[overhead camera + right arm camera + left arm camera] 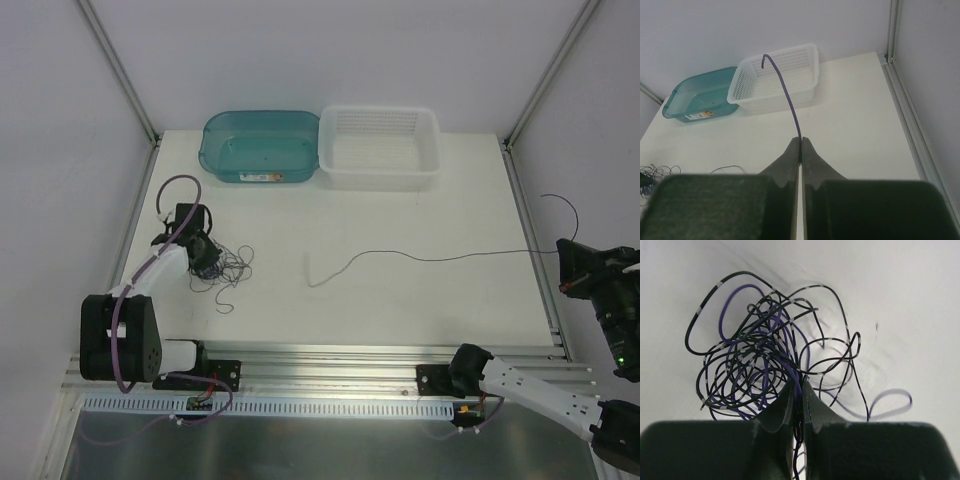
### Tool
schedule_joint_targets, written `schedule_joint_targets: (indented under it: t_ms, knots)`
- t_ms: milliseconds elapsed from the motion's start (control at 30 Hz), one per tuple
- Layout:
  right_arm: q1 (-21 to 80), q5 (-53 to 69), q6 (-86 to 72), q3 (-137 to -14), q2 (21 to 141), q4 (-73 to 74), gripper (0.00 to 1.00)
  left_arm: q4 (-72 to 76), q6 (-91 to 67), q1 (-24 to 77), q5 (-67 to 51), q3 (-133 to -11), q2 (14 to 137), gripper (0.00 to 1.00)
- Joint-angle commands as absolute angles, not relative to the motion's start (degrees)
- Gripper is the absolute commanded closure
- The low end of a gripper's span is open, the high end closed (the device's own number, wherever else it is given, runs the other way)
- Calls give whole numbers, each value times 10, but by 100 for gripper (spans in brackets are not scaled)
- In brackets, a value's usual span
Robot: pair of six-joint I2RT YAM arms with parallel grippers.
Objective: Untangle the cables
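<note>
Cables (222, 266) are being held as a loose tangle on the left of the table (400, 310), right at the left gripper (205, 255). In the left wrist view, a few strands at the near edge of the tangle (760, 360) are being pinched between the closed fingers (782, 405). Black banded wires and purple ones are being shown looped through one another, with one purple loop (892, 401) lying out to the right.

Further right, a single cable (420, 258) is being stretched across the table, its free end (312, 283) lying apart from the tangle. At the far right it is being clamped by the right gripper (563, 252), fingers shut on it. Its short purple tail (785, 90) is being carried upright in a curve above the tips.

By the look of them, the wires are being judged very light, springy and set in their curl. They are thin enough to slip from the pads, and a hard pull would likely tighten the knots. An outer loop or a free end at the tangle's rim is being judged the better hold than the dense core.
</note>
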State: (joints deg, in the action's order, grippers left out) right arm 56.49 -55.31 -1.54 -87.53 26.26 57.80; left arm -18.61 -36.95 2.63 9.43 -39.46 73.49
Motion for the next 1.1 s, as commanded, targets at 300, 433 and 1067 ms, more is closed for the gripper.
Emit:
schedule_joint_targets:
  t_ms: [300,433,1067]
  knots:
    - [588,-539,-60,-825,275,625,99,-222,-301,-85,-2,-523,754,100]
    - [587,-503,-77,-754,303,591,99,-226,-276,-54,-100,-507,720,100]
    - [441,-143,-54,-639,525,280,99,-245,-250,182,-218,-475,687,50]
